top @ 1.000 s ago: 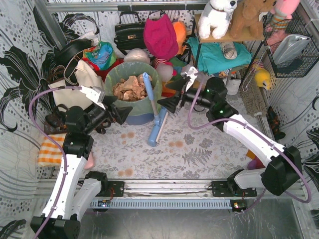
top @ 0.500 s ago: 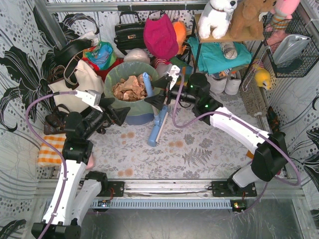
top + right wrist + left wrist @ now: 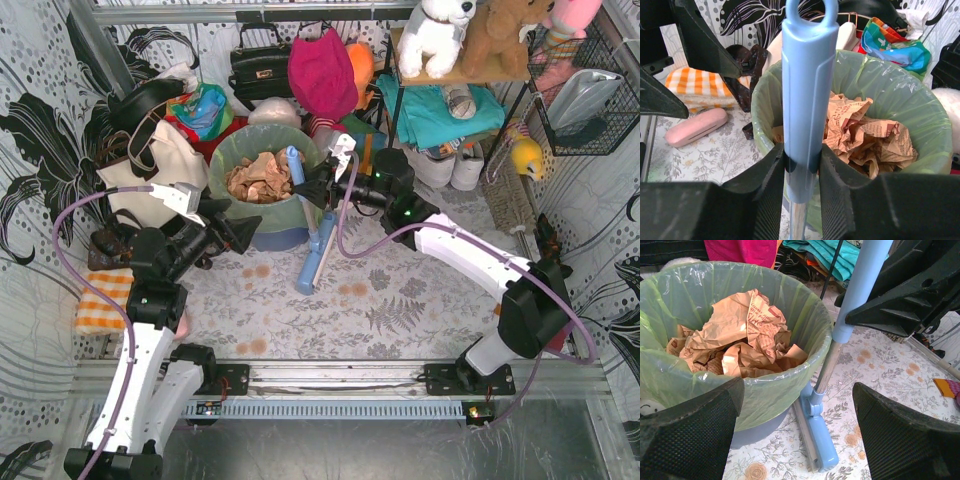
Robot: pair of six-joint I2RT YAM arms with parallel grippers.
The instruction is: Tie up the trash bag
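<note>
The trash bag is thin light-green plastic lining a blue-grey bin, its rim folded over the bin's edge, with crumpled brown paper inside. The bag fills the left of the left wrist view, and in the right wrist view the bag lies behind the jaws. A light-blue mop handle leans against the bin's right rim. My right gripper is shut on that handle, both jaws pressing its sides. My left gripper hangs open at the bin's near-left side, nothing between its jaws.
The mop head rests on the floral floor right of the bin. A cream tote and handbags crowd the back left. A shelf with plush toys stands at the back right. An orange checked cloth and pink case lie left.
My right arm has swung left to the bin's rim and its jaws have closed on the mop handle. The left arm has barely shifted, still open.
</note>
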